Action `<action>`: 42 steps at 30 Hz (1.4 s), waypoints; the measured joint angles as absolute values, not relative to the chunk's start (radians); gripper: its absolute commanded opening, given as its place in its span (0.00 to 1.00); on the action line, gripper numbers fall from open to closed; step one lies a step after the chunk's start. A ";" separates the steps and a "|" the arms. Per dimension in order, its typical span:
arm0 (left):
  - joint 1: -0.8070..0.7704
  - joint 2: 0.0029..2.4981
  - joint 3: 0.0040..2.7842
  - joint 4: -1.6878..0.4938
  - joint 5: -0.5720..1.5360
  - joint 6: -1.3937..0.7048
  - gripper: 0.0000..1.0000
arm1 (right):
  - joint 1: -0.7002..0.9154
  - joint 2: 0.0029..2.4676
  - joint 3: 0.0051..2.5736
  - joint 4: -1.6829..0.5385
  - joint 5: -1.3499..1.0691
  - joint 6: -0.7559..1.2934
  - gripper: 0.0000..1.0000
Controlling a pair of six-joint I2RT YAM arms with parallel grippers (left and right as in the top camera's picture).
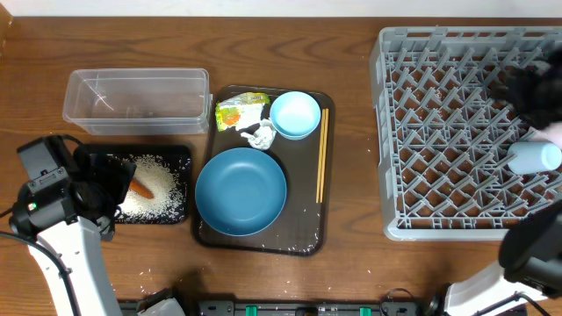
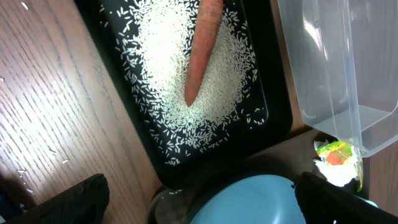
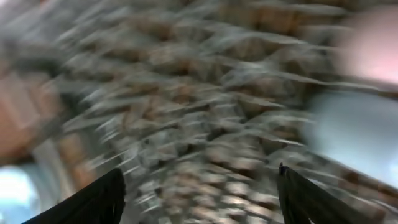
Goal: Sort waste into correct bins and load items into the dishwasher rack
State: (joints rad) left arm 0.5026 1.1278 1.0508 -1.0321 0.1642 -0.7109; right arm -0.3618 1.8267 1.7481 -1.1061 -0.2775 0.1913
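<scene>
Hovering at the far left, the left gripper (image 1: 105,186) spreads its fingers (image 2: 81,199) wide above the black tray (image 1: 180,154), where the carrot (image 1: 142,188) lies on the rice (image 1: 165,191). Behind it sits the clear tub (image 1: 75,105). Centrally, the brown tray (image 1: 327,175) carries the plate (image 1: 241,190), bowl (image 1: 295,114), wrapper (image 1: 235,112), tissue (image 1: 261,135) and chopsticks (image 1: 321,154). At the right, the cup (image 1: 534,156) lies in the rack (image 1: 386,132) near the blurred right gripper (image 1: 529,88), whose fingers (image 3: 102,199) stand apart, gripping nothing.

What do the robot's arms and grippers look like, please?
The left arm and right arm have white links with black joint housings; a thin black cable runs by the left. The left gripper and right gripper have black fingers.
</scene>
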 measured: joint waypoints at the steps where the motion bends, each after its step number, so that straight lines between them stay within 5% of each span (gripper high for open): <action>1: 0.503 1.128 1.051 -1.032 0.164 -0.711 0.97 | -0.316 1.827 1.747 -1.095 -0.301 0.178 0.76; 4: 0.503 1.128 1.051 -1.032 0.164 -0.711 0.97 | -0.153 1.827 1.746 -1.044 -0.348 0.154 0.78; 11: 0.503 1.128 1.051 -1.032 0.164 -0.711 0.97 | 0.270 1.867 1.745 -0.850 -0.279 0.167 0.99; 22: 0.503 1.128 1.051 -1.032 0.164 -0.711 0.98 | 0.590 2.167 1.742 -0.722 -0.027 0.216 0.91; 31: 0.503 1.128 1.051 -1.032 0.164 -0.710 0.97 | 0.607 2.223 1.735 -0.739 0.025 0.192 0.62; 35: 0.503 1.128 1.051 -1.032 0.164 -0.711 0.97 | 0.607 2.223 1.735 -0.757 0.036 0.176 0.42; 39: 0.503 1.128 1.051 -1.032 0.164 -0.711 0.97 | 0.607 2.223 1.735 -0.780 0.039 0.167 0.08; 42: 0.503 1.128 1.051 -1.032 0.164 -0.711 0.97 | 0.612 2.223 1.753 -0.792 0.045 0.153 0.01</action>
State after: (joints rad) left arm 0.5026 1.1278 1.0508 -1.0321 0.1642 -0.7109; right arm 0.6121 2.2230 1.7531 -0.7918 0.0452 0.1528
